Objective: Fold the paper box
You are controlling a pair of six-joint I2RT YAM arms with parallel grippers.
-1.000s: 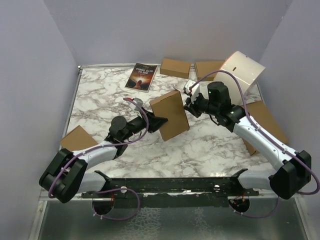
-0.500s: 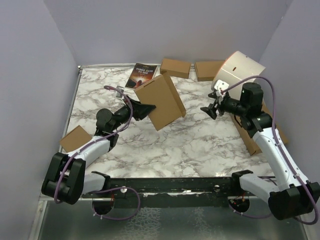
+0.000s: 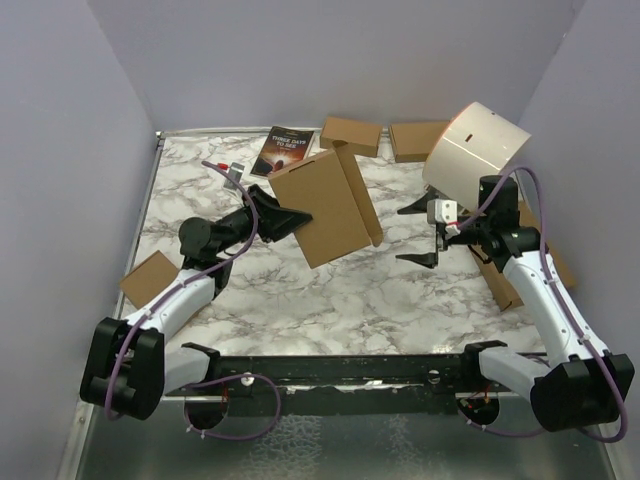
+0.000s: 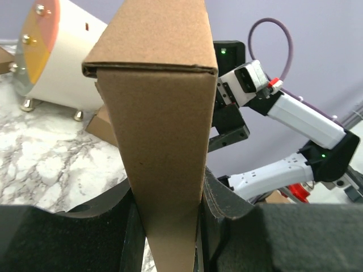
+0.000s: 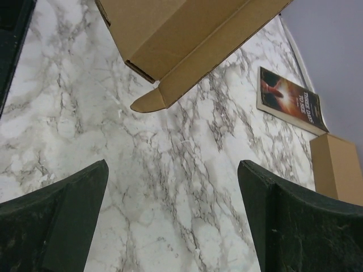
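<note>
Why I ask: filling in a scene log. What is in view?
brown corrugated cardboard paper box: 1, brown, mid-table, in the left fingers
small closed brown cardboard boxes: 3, brown, two at back, one at left
large flat brown cardboard box: 1, brown, right edge
dark-covered paperback book: 1, dark, back edge
cream drum-shaped object: 1, cream, back right
white marble table: 1, grey-veined, underneath
left fingers: 2, black, shut on paper box
right fingers: 2, black, open
</note>
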